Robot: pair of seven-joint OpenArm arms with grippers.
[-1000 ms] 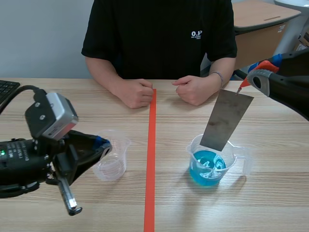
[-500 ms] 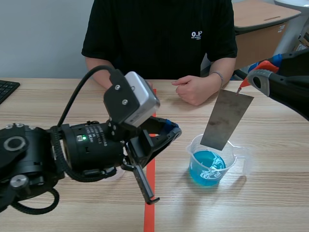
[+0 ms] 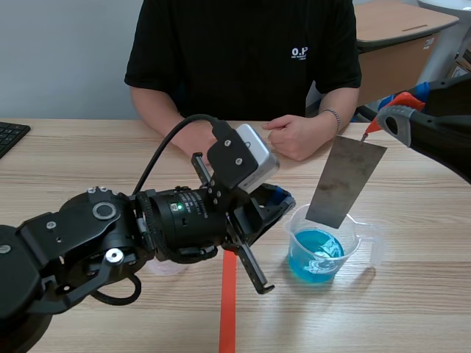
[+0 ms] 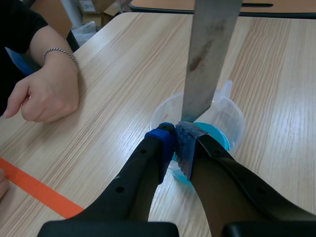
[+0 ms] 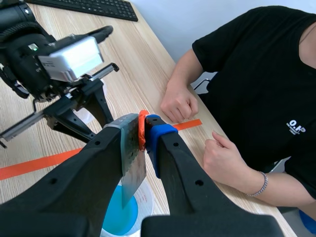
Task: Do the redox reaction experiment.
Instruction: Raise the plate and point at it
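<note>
Looking past your left gripper [image 4: 174, 136], you see its two fingers closed together with nothing between them, blue pad against grey dotted pad. The tips sit at the near rim of the clear beaker [image 4: 232, 113], just beneath the lower edge of the metal plate [image 4: 207, 54]. The blue liquid [image 4: 217, 134] is partly hidden behind the fingers, so this view cannot tell you whether the plate touches it.

Your right gripper [image 5: 144, 128] is clamped on an orange-red clip, whose tip holds the plate's upper end. From there the plate hangs tilted over the beaker.

The scene view gives you what neither wrist camera does. The left arm comes in from its own side and reaches past the tape line, and the plate's lower edge sits inside the beaker's rim. It also shows both of the person's fists [image 3: 294, 136] resting on the far side of the table [image 3: 412, 309] — the left wrist view catches only one, with a bracelet [image 4: 58, 51]. Only the right wrist view shows the keyboard [image 5: 94, 7] clearly.
</note>
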